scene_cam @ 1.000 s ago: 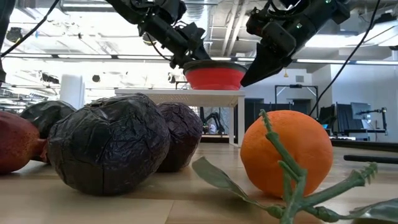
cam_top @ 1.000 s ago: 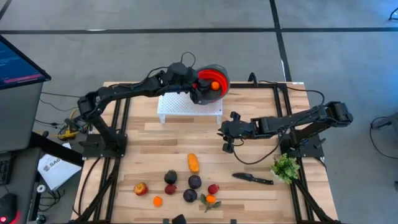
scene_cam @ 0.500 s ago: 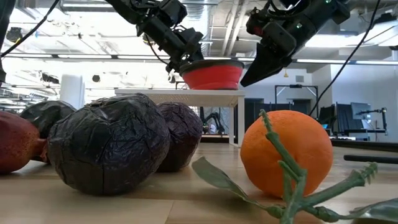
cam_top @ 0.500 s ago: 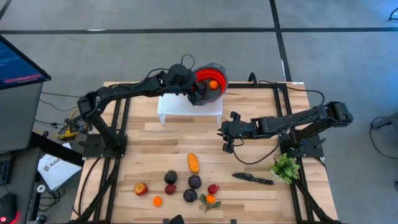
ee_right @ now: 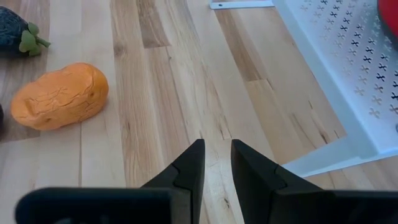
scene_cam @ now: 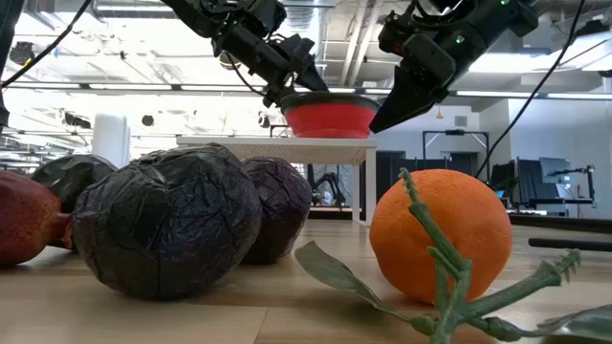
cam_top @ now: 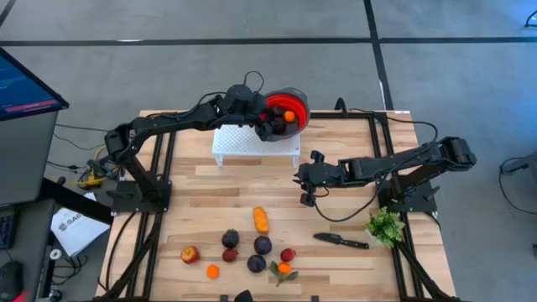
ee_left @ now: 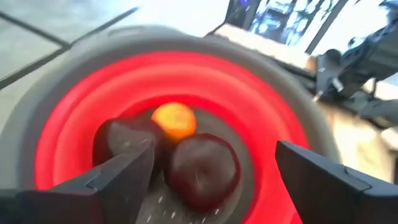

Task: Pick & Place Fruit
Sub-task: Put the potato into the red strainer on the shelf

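A red bowl (cam_top: 291, 107) stands on a white perforated stand (cam_top: 243, 143). It holds a small orange fruit (ee_left: 175, 120) and two dark fruits (ee_left: 202, 168). My left gripper (cam_top: 269, 126) hovers open over the bowl's near-left side, one finger on either side of a dark fruit in the left wrist view. More fruit rests on the table's near part: an elongated orange piece (cam_top: 261, 220), dark purple pieces (cam_top: 263, 245), red ones (cam_top: 288, 254), a red-yellow one (cam_top: 190, 254) and a leafy orange (cam_top: 284, 269). My right gripper (cam_top: 305, 198) waits shut above mid-table.
A black knife (cam_top: 340, 241) and a green leafy bunch (cam_top: 385, 225) lie on the table's right near part. Bare wood lies between the stand and the fruit cluster. In the low view the dark purple fruit (scene_cam: 167, 225) and leafy orange (scene_cam: 440, 234) fill the foreground.
My left gripper has stayed over the bowl with only small shifts. In the low view the bowl has jogged slightly toward the table's left and come back. My right arm has kept still.
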`<state>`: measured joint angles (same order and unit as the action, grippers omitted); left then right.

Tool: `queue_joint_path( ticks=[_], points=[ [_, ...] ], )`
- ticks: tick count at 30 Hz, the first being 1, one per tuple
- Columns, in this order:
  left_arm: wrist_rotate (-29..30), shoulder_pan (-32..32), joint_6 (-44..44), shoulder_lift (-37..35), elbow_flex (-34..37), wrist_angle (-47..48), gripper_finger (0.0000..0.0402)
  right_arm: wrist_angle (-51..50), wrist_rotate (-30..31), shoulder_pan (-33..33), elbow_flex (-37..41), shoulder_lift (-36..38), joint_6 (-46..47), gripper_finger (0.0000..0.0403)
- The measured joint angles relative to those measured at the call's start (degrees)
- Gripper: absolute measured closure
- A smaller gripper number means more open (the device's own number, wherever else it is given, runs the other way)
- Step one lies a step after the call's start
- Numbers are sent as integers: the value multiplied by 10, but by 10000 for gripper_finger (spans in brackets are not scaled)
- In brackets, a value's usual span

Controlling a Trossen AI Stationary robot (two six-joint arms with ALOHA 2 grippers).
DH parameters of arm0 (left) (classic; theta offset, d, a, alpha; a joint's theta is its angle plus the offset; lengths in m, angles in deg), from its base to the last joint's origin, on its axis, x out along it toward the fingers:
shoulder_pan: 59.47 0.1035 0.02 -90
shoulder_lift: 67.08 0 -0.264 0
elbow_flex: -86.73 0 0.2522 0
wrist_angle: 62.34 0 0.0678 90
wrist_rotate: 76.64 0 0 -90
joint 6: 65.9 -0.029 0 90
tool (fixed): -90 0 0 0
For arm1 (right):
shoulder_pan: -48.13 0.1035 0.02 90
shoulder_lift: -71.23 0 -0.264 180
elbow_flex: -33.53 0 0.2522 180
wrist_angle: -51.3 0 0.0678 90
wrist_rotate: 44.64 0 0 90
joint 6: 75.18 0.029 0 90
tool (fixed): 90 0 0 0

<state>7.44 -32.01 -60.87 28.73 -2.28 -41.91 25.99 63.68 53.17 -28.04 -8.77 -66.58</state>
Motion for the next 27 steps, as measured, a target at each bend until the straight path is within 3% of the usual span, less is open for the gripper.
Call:
queue_joint_path(
  ticks=[7,15,20,27],
  points=[
    [-21,-5,-18,-18,0,-34,62,0,0,-25,0,0,4,331],
    [-27,-57,-77,-127,5,49,88,21,-6,-35,0,0,4,331],
    [-26,-113,-92,-214,75,48,102,64,-74,-32,0,-11,-20,331],
    [66,-191,-32,-319,229,22,111,160,-173,-19,-5,-74,-15,305]
  ],
)
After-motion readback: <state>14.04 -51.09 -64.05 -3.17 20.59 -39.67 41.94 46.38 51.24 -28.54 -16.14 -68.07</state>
